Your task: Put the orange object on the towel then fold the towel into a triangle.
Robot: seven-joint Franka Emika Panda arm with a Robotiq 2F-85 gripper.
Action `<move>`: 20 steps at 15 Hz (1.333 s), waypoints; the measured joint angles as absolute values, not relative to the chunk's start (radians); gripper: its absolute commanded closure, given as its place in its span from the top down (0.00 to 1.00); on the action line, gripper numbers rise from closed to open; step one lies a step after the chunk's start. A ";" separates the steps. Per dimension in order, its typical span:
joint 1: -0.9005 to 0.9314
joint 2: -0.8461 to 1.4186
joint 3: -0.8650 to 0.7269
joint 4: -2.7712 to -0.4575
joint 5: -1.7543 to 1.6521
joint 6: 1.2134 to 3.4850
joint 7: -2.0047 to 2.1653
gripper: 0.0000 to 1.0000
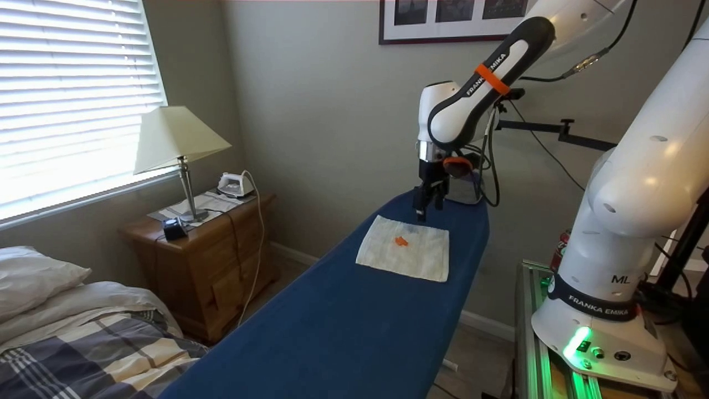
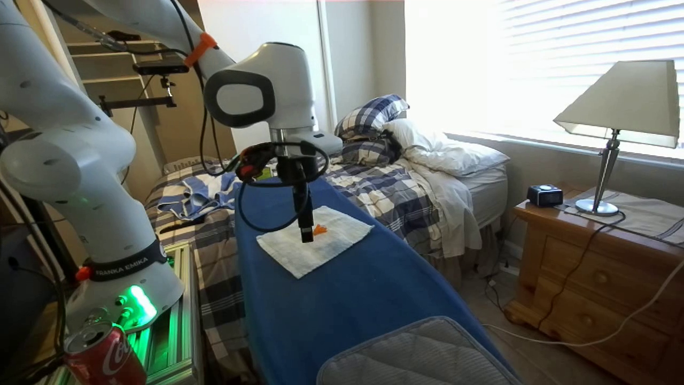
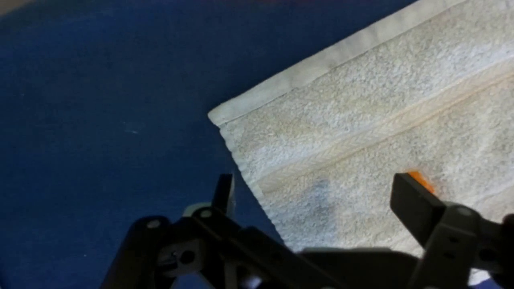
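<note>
A small orange object (image 1: pixel 401 241) lies near the middle of a white towel (image 1: pixel 415 263). The towel is spread flat and unfolded, and both also show in an exterior view, the orange object (image 2: pixel 320 229) and the towel (image 2: pixel 299 262). In the wrist view most of the orange object (image 3: pixel 421 181) is hidden behind a finger. The towel (image 3: pixel 341 116) shows there with one corner in view. My gripper (image 1: pixel 430 211) is open and empty, pointing down above the towel's edge. In the wrist view the gripper (image 3: pixel 313 188) has one finger over the blue cover and one over the towel.
The towel lies on a blue ironing board (image 1: pixel 343 321). A nightstand (image 1: pixel 205 266) with a lamp (image 1: pixel 180 141) and an iron (image 1: pixel 235 184) stands beside it. A bed (image 2: pixel 385 198) is behind. A grey quilted pad (image 2: pixel 422 355) covers one board end. A soda can (image 2: pixel 104 353) stands near the robot base.
</note>
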State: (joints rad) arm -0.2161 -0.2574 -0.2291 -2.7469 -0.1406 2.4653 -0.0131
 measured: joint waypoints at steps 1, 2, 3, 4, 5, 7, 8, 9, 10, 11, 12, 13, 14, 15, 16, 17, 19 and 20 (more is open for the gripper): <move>-0.224 -0.259 -0.241 -2.743 -0.131 2.469 -0.018 1.00; -0.233 -0.259 -0.253 -2.741 -0.124 2.474 -0.026 1.00; -0.242 -0.259 -0.266 -2.742 -0.118 2.478 -0.035 1.00; -0.249 -0.258 -0.278 -2.742 -0.112 2.478 -0.044 1.00; -0.255 -0.257 -0.289 -2.743 -0.099 2.477 -0.054 1.00; -0.260 -0.254 -0.306 -2.745 -0.071 2.465 -0.071 1.00; -0.261 -0.251 -0.312 -2.746 -0.060 2.461 -0.075 1.00; -0.261 -0.249 -0.317 -2.746 -0.053 2.458 -0.077 1.00; -0.262 -0.245 -0.321 -2.747 -0.046 2.456 -0.079 1.00; -0.263 -0.239 -0.324 -2.747 -0.041 2.453 -0.079 1.00; -0.264 -0.232 -0.327 -2.747 -0.037 2.452 -0.080 1.00; -0.265 -0.224 -0.329 -2.747 -0.034 2.452 -0.080 1.00; -0.267 -0.214 -0.331 -2.747 -0.030 2.452 -0.081 1.00; -0.270 -0.204 -0.333 -2.747 -0.025 2.452 -0.082 1.00; -0.272 -0.193 -0.334 -2.747 -0.019 2.452 -0.085 1.00; -0.273 -0.183 -0.337 -2.747 -0.014 2.452 -0.088 1.00; -0.273 -0.165 -0.341 -2.747 -0.004 2.454 -0.094 0.95; -0.274 -0.158 -0.342 -2.747 0.000 2.455 -0.096 0.89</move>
State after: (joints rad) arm -0.2740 -0.1575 -0.3422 -2.7473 0.0005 2.4549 -0.0965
